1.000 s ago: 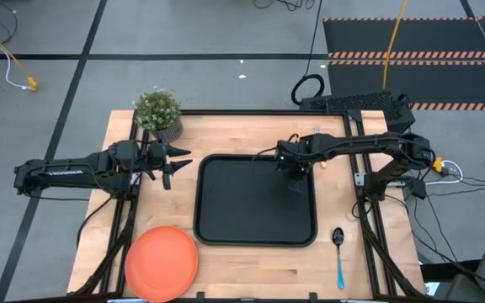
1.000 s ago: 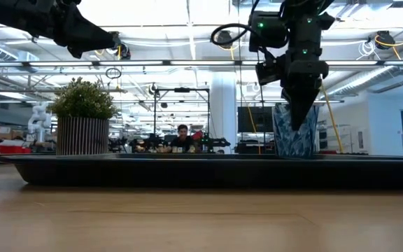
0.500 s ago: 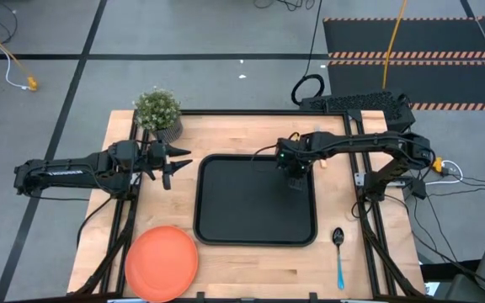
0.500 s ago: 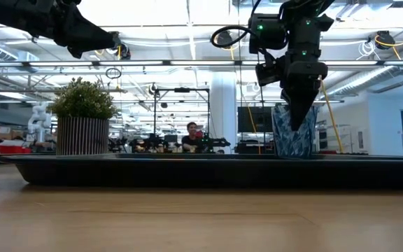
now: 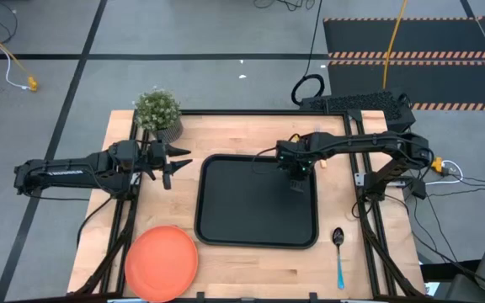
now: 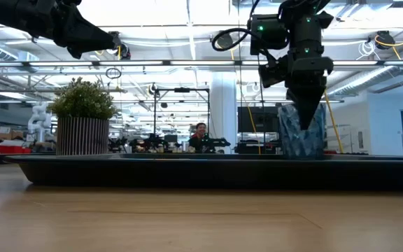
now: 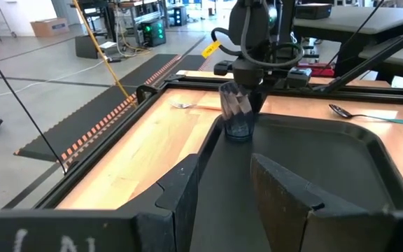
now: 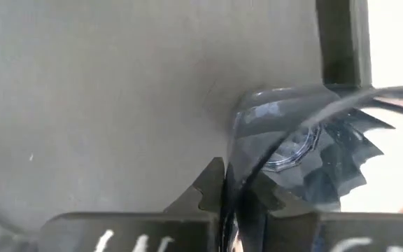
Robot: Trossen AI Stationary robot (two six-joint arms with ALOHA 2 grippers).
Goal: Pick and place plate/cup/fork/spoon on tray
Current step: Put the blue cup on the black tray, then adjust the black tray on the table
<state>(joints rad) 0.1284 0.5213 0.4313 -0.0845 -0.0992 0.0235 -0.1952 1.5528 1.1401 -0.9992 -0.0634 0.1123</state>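
The small dark see-through cup (image 6: 301,133) stands over the black tray's (image 5: 242,202) far right corner, and my right gripper (image 5: 297,175) is shut on it from above. It also shows in the left wrist view (image 7: 238,115). The orange plate (image 5: 161,261) lies flat on the table at the near left. The blue-handled spoon (image 5: 338,252) lies flat on the table right of the tray. The fork (image 7: 184,106) lies on the table beyond the tray's far right corner. My left gripper (image 5: 178,164) is open and empty, raised left of the tray. My right gripper pinches the cup's wall at the rim (image 8: 238,150), one finger inside the cup and one outside. The fingers come from above, pointing down. The cup stays roughly upright, its base at the tray's floor (image 7: 238,136). Whether it rests there I cannot tell.
A grey ribbed pot with a green plant (image 5: 158,109) stands at the table's far left corner. A black frame rail (image 5: 367,210) runs along the table's right side. A person (image 6: 200,133) shows far off in the room behind.
My right gripper has gone a little toward the table's right edge with the cup, which stays upright in the tray's far right corner. My left arm has kept still.
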